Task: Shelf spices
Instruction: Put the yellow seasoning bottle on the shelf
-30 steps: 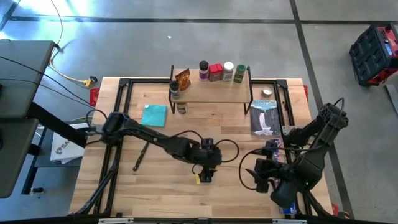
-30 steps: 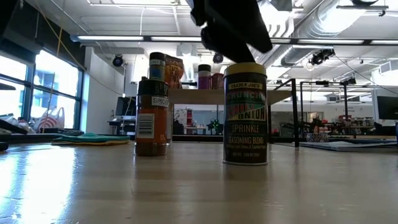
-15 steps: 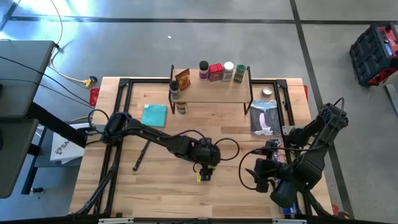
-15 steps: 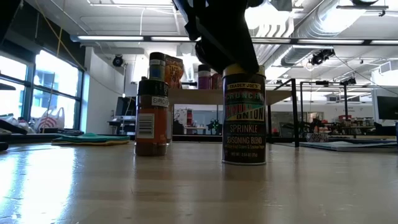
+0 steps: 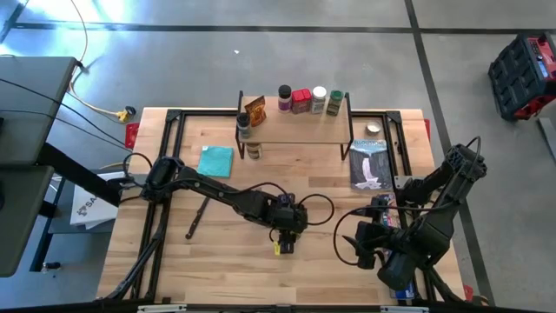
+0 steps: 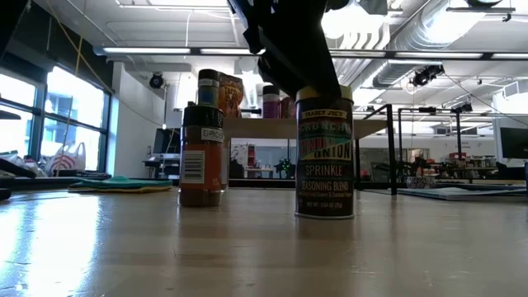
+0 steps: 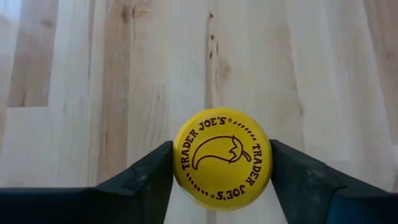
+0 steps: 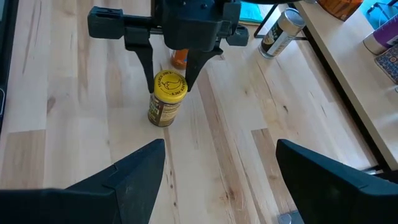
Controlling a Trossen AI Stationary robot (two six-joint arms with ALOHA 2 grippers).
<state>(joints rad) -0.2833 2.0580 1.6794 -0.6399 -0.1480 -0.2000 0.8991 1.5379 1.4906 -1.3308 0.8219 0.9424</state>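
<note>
A spice jar with a yellow lid (image 7: 222,158) and a dark label (image 6: 324,153) stands upright on its base on the wooden table, near the middle (image 5: 279,249). My left gripper (image 8: 169,84) reaches down over it and is shut on its top. The shelf (image 5: 295,130) stands at the far edge. It carries an orange-brown packet (image 5: 254,110) and several jars (image 5: 309,100). One more jar stands by its left legs, and another nearer the yellow-lidded jar. My right gripper (image 8: 221,168) hangs open over the table's near right, clear of everything. My left gripper pinches the jar's yellow lid by its rim (image 7: 176,163), one finger (image 7: 146,180) on either side. The fingers come from above, slanting down (image 8: 144,59). The jar stands upright with its base on the table (image 6: 324,213).
A teal cloth (image 5: 215,161) lies left of centre, and a thin dark rod (image 5: 196,217) lies nearer the front. A blue box (image 5: 369,163) and a small tin (image 5: 373,129) lie to the right of the shelf. Black rails (image 5: 169,148) frame the tabletop.
My left gripper has come down over the yellow-lidded jar, and its dark body now covers the lid in the low view. The jar stays upright on the table.
</note>
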